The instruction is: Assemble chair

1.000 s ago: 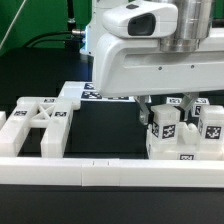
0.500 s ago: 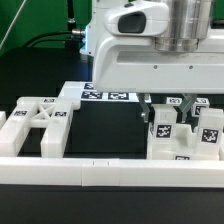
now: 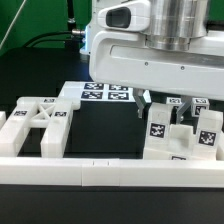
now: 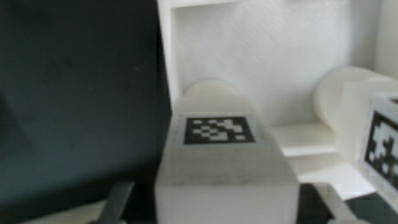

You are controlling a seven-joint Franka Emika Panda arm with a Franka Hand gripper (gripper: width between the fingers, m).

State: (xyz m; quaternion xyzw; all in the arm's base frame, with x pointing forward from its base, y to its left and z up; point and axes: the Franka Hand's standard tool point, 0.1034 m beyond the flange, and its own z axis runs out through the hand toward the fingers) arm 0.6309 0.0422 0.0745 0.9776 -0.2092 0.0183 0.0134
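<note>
My gripper (image 3: 158, 112) is shut on a chunky white chair leg (image 3: 160, 135) with a square tag, which leans slightly among the chair pieces at the exterior view's right. In the wrist view the same leg (image 4: 219, 140) fills the gap between my dark fingers (image 4: 121, 200), tag facing the camera. A second tagged leg (image 3: 207, 133) stands just right of it, by a white slab (image 3: 180, 155). A white frame-shaped chair piece (image 3: 40, 125) with several tags lies at the exterior view's left.
A long white border rail (image 3: 100, 172) runs along the front. The marker board (image 3: 105, 93) lies behind, partly under the arm. Dark table surface (image 3: 100, 135) separates the left piece from the right group.
The jaws have closed on the leg. The arm has shifted a little to the exterior view's left, the leg now leans, and more of the marker board shows.
</note>
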